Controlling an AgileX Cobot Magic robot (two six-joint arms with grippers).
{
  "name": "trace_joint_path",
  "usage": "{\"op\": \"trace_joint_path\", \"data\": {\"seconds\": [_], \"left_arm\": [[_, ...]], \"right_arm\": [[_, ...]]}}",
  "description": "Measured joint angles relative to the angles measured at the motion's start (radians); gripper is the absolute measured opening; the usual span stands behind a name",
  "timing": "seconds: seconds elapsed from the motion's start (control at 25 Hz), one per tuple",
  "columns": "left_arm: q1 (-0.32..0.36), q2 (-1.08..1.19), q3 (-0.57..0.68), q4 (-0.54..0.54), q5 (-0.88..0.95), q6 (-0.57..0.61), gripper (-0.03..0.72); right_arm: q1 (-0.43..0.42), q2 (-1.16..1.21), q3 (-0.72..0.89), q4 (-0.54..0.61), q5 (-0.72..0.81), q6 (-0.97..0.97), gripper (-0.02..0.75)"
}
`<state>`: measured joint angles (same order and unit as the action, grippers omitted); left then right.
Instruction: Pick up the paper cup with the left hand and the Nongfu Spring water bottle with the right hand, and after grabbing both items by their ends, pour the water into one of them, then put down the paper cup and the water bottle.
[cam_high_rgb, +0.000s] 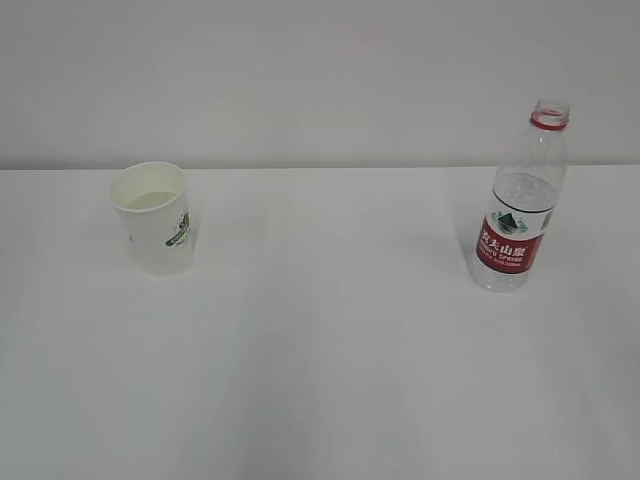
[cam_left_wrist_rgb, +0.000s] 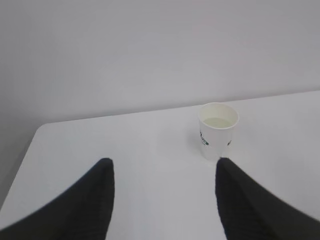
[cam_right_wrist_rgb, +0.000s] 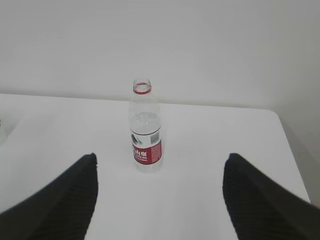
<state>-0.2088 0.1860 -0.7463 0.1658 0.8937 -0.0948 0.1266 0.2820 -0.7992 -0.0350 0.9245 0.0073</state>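
1. Paper cup (cam_high_rgb: 154, 217): I see it upright on the white table (cam_high_rgb: 330, 350), well to the left of the bottle. The dark green logo faces front-right in the exterior view.
2. Cup contents: water (cam_high_rgb: 150, 200), clear and faintly greenish against the cream inside. I can see it in the left wrist view too (cam_left_wrist_rgb: 218, 121).
3. Nongfu Spring water bottle (cam_high_rgb: 520, 200): my landmark; it stands upright on the table, uncapped, with its red neck ring at the top and the red label low on the body. Its water line shows above the label.
4. Hard to make out: the white characters on the label are too small for me to read in the right wrist view (cam_right_wrist_rgb: 146, 127). In the left wrist view the cup's logo is only partly turned toward me.
5. Cut off: neither arm appears in the exterior view; each wrist view shows only two dark finger ends, blurred and cropped by the lower edge.
6. Left hand (cam_left_wrist_rgb: 165, 200): jaws spread apart, holding nothing; the cup stands beyond them, clear of both fingers, just above the right fingertip.
7. Right hand (cam_right_wrist_rgb: 159, 200): jaws spread wide, released; the bottle stands beyond the gap, untouched by either finger.
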Motion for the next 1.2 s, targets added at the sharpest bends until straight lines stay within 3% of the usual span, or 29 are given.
{"op": "trace_joint_path", "data": {"seconds": [0.36,0.84,1.2], "left_arm": [[0.000,-0.002,-0.005,-0.023,0.121,0.004,0.468],[0.000,-0.002,-0.005,-0.146,0.298,0.006,0.465],[0.000,-0.002,0.034,-0.185,0.328,0.006,0.451]], "right_arm": [[0.000,-0.038,-0.004,0.006,0.120,-0.007,0.587],[0.000,-0.081,-0.004,0.009,0.339,-0.007,0.587],[0.001,-0.081,-0.004,0.009,0.348,-0.007,0.587]]}}
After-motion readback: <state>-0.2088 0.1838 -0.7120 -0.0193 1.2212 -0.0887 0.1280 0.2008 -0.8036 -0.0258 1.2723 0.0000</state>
